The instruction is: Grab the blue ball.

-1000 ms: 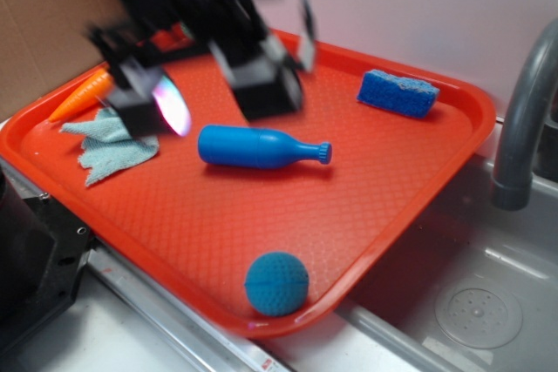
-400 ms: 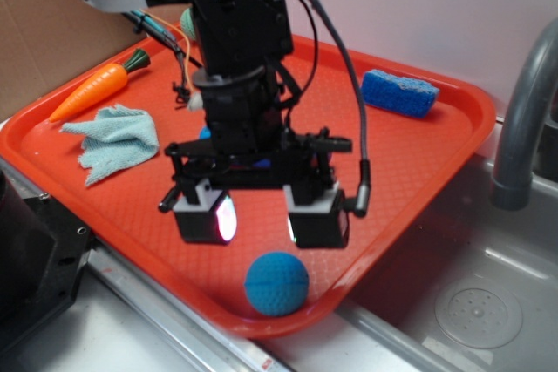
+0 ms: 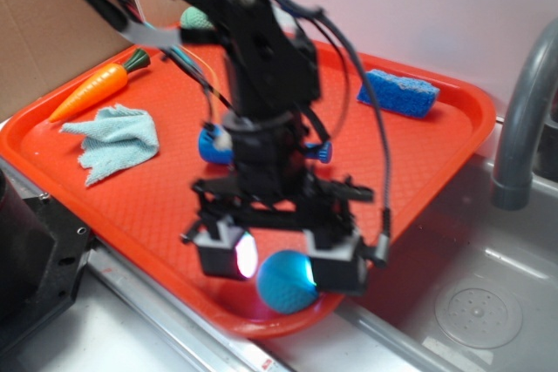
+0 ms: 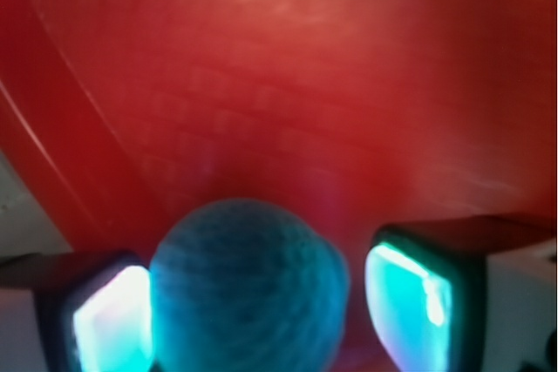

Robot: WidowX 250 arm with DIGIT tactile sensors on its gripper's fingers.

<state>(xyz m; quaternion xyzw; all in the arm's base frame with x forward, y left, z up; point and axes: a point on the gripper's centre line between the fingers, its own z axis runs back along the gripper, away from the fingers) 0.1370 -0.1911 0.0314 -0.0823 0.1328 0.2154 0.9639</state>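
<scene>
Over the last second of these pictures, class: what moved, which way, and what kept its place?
The gripper moved mostly down, and a little forward, to the near rim. Its open jaws now flank the blue ball, not visibly squeezing it. The ball shifted slightly to the right; the bottle, cloth, carrot and sponge stayed where they were.

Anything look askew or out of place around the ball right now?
Nothing damaged or spilled. The blue ball sits close to the tray's near rim, between the open gripper jaws. The blue bottle lies on its side.
</scene>
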